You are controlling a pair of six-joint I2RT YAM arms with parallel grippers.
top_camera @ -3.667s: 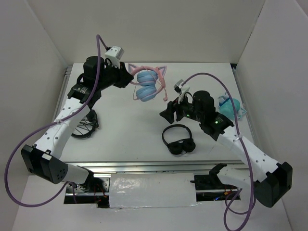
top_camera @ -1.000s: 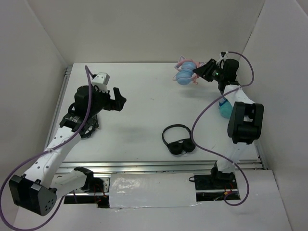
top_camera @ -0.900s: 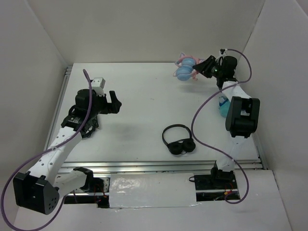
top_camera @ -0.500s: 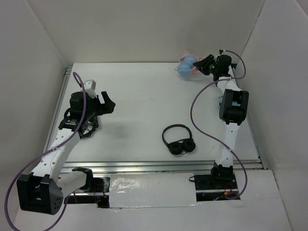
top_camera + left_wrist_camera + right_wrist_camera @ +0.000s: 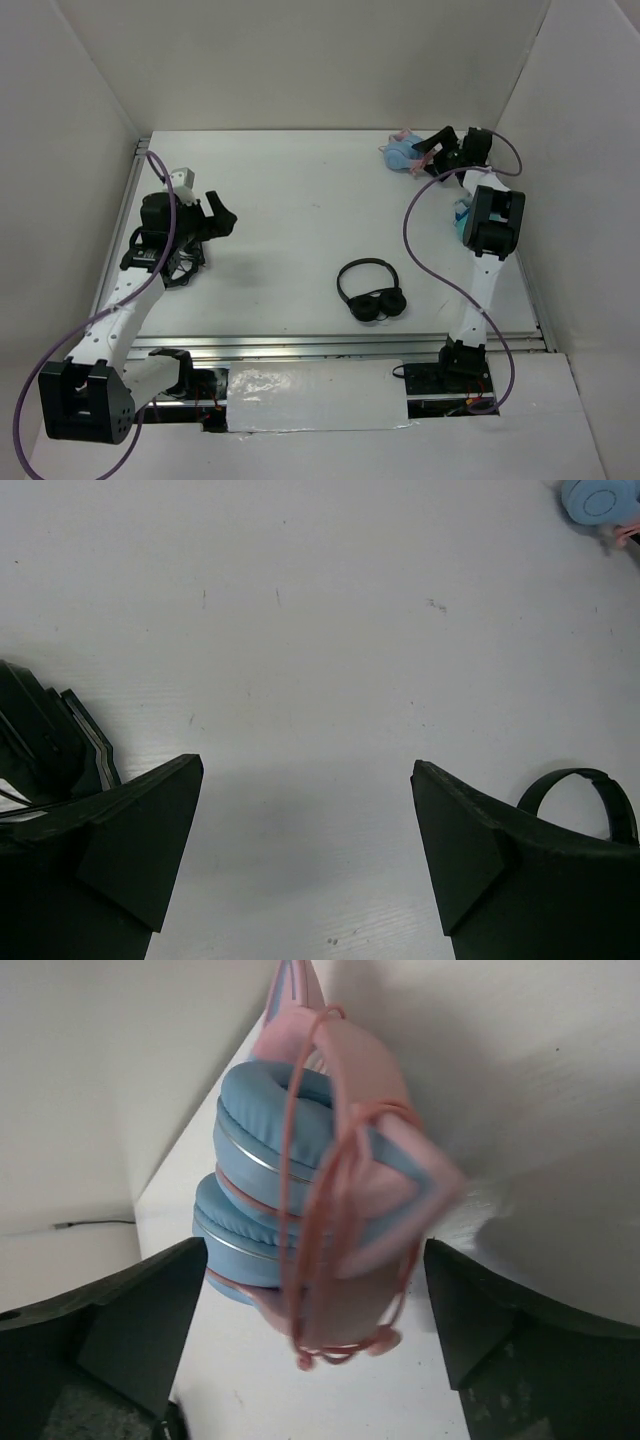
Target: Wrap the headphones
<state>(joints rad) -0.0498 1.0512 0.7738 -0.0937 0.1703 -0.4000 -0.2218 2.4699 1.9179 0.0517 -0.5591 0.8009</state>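
The headphones point(image 5: 400, 153) lie at the table's back right corner, next to the wall. In the right wrist view the headphones point(image 5: 300, 1190) show stacked light blue cups and a pink band, with the thin pink cable wound around them. My right gripper point(image 5: 427, 158) sits just right of them. Here the right gripper point(image 5: 315, 1300) has its jaws wide apart on either side, not pressing them. My left gripper point(image 5: 222, 213) hovers open over bare table at the left. Nothing sits in the left gripper point(image 5: 305, 820). A blue cup of the headphones point(image 5: 598, 498) shows far off.
Plain black headphones point(image 5: 370, 292) lie at centre right, also visible as black headphones point(image 5: 590, 790) from the left wrist. A teal pair point(image 5: 461, 215) is partly hidden behind the right arm. A black pair of headphones with a tangled cable sits by the left arm. White walls enclose the table point(image 5: 300, 200).
The right arm carried the headphones toward the back right corner, then its jaws opened and let them go. The left arm drew back to the left, now open.
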